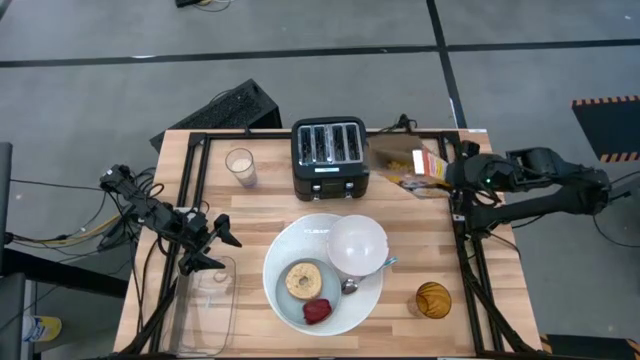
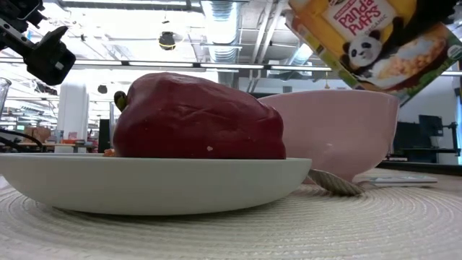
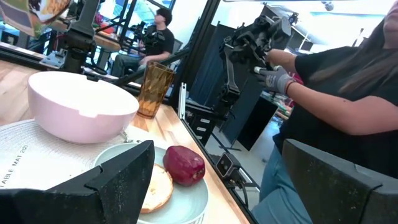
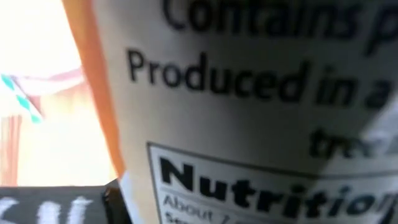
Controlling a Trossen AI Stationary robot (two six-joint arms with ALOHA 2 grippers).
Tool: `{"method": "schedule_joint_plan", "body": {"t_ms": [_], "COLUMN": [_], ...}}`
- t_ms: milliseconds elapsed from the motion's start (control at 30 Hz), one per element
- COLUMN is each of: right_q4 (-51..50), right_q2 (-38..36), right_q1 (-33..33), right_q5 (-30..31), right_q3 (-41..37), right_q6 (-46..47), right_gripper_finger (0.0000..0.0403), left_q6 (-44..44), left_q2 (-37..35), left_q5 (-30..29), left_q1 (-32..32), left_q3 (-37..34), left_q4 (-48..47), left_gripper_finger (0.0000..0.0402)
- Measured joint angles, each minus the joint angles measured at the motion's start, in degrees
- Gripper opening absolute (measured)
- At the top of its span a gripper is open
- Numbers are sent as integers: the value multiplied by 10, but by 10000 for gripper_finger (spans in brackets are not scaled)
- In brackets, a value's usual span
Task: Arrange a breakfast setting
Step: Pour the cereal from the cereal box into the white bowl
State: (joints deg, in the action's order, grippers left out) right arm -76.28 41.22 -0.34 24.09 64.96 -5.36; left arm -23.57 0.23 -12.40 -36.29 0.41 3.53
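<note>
A large white placemat (image 1: 290,250) holds a pink bowl (image 1: 357,243) and a smaller blue-grey plate (image 1: 290,305). On the small plate lie a tan bagel (image 1: 302,280) and a red food piece (image 1: 317,311). A blue-handled spoon (image 1: 372,272) rests beside the bowl. An orange cereal box (image 1: 415,165) hangs tilted above the table's far right, by the toaster, with my right gripper (image 1: 450,178) shut on it. It also shows high above the bowl (image 2: 339,137) as the cereal box (image 2: 368,36). My left gripper (image 1: 215,240) stands open, level, left of the plate. My right gripper holds the cereal box by the end nearest the table's right edge (image 1: 438,172), coming from the right and slanting down. The box is lifted clear and tilted. Its printed side panel (image 4: 249,124) fills the wrist view, so the fingers and the kind of hold stay hidden.
A black four-slot toaster (image 1: 330,158) stands at the far middle, with a glass (image 1: 240,165) to its left. An amber cup (image 1: 433,298) is near the right front. A clear container (image 1: 205,305) lies front left. A person's gloved hand (image 3: 273,78) shows beyond the table.
</note>
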Motion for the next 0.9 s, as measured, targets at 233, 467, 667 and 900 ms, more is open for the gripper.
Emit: {"method": "schedule_joint_plan", "body": {"t_ms": [233, 467, 667, 900], "right_q4": [-28, -58, -71, -72], "right_q2": [7, 28, 55, 90], "right_q1": [0, 0, 0, 0], "right_q5": [-5, -22, -20, -19], "right_q3": [0, 0, 0, 0], "right_q6": [-109, -219, -285, -327], "right_gripper_finger": [215, 215, 215, 215], "left_q6": [0, 0, 0, 0], "left_q2": [0, 0, 0, 0], "left_q5": [0, 0, 0, 0], "left_q1": [0, 0, 0, 0], "left_q3": [0, 0, 0, 0], "left_q4": [0, 0, 0, 0], "left_gripper_finger": [340, 340, 340, 340]}}
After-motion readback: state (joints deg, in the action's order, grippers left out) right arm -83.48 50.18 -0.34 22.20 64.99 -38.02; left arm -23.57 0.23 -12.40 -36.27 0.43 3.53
